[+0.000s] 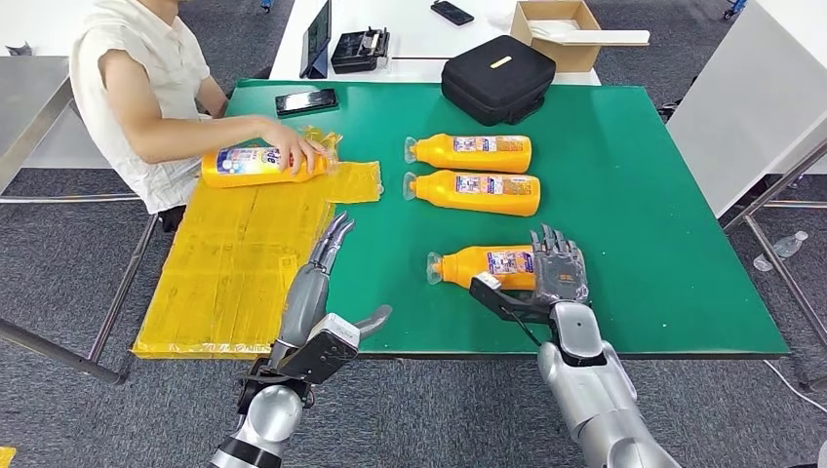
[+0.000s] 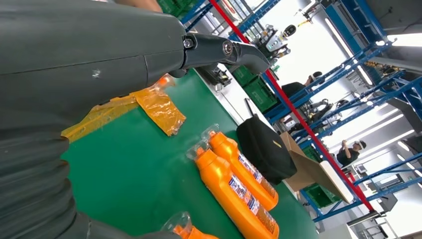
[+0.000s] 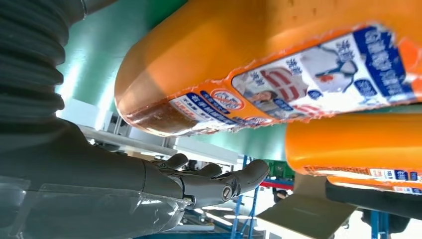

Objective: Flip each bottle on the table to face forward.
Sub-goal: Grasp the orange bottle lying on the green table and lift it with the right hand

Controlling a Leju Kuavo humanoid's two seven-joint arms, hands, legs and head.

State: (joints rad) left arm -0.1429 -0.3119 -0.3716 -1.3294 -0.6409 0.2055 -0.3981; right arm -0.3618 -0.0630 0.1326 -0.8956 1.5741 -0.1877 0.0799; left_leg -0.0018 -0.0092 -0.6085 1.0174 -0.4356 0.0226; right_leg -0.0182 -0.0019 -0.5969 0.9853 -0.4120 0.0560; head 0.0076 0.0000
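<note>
Low in the centre of the head view, the near bottle (image 1: 485,265) lies on its side on the green surface (image 1: 634,224), cap pointing to frame left, label up. The right robot hand (image 1: 558,270) is right at its base end, fingers spread and upright against the bottle's right end, thumb reaching along the near side; whether it actually grips cannot be told from here. In the right wrist view that bottle's orange body and label (image 3: 278,69) hang just beside the fingers (image 3: 219,181), with a sliver of green between them, so the right robot hand looks open, not clamped. The left robot hand (image 1: 327,268) is left of centre, fingers straight and together, holding nothing, hovering at the edge where the yellow sheet (image 1: 234,263) meets the green, well apart from the near bottle. Above, in the middle of the frame, two more bottles (image 1: 473,153) (image 1: 478,192) lie parallel, caps left, labels up. In the upper left a person's hand (image 1: 297,151) rests on a fourth bottle (image 1: 258,166) lying on the yellow sheet. A black case (image 1: 497,78) sits at the top centre.
</note>
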